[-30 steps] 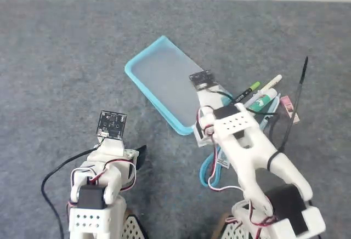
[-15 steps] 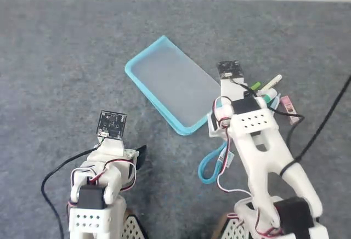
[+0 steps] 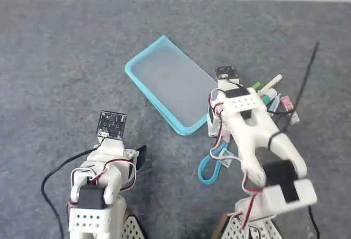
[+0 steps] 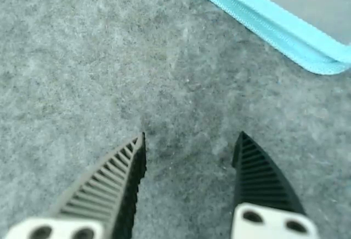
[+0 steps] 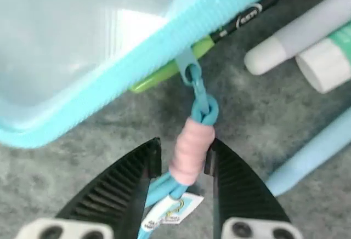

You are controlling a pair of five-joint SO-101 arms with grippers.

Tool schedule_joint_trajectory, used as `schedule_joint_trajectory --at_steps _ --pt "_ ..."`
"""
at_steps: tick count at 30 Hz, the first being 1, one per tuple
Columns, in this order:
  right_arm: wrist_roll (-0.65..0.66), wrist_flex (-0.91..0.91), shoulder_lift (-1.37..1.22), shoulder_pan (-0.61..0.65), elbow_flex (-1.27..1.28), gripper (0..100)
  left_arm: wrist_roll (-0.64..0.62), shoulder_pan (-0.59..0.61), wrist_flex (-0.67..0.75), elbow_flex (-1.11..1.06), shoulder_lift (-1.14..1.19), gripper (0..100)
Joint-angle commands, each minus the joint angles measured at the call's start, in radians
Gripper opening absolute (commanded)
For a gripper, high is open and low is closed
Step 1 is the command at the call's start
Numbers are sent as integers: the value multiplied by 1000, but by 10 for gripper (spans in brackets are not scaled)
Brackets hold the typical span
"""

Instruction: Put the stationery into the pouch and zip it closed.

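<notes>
The translucent pouch (image 3: 167, 85) with its light blue zipper edge lies flat mid-table. My right arm (image 3: 241, 113) stands over its near right corner. In the right wrist view my right gripper (image 5: 185, 151) is part open around the zipper pull (image 5: 192, 146), a pink bead on a blue cord, beside the pouch corner (image 5: 109, 47). A green pen (image 5: 164, 74) lies partly under that corner. A white marker (image 5: 307, 36), a glue stick (image 5: 329, 58) and a light blue pen (image 5: 312, 157) lie beside it. My left gripper (image 4: 189, 140) hangs open over bare carpet.
The stationery pile (image 3: 271, 94) fans out right of the pouch. A blue wrist loop (image 3: 211, 165) trails toward the near edge. The pouch's edge (image 4: 274, 25) lies just beyond the left gripper. Grey carpet stretches free to the left and far side.
My right arm swung right along the pouch's near corner, then settled slightly back over it. The left arm and the pouch have not moved.
</notes>
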State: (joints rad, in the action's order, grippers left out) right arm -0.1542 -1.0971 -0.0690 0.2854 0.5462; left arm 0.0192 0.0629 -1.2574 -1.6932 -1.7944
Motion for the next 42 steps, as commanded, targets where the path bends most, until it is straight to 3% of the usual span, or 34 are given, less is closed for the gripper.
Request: schedule_joint_trajectory --at_steps 1,4,10,16,20,26,35,42 --pt "18 13 -8 -47 -77 118 2 0 -2 7 -18 249" --pt "25 16 5 -108 -83 0 2 0 -2 7 -18 249" --pt "269 10 162 -226 -84 7 2 0 -2 7 -18 249" --pt "466 -54 467 -168 -97 7 2 0 -2 7 -18 249" --pt "480 -140 588 -133 -207 7 2 0 -2 7 -18 249" --pt "520 -234 564 -130 -493 6 2 0 -2 7 -18 249" --pt "554 -441 291 -87 -959 6 2 0 -2 7 -18 249" --pt "442 -581 113 7 -1244 6 0 -2 -2 7 -18 249"
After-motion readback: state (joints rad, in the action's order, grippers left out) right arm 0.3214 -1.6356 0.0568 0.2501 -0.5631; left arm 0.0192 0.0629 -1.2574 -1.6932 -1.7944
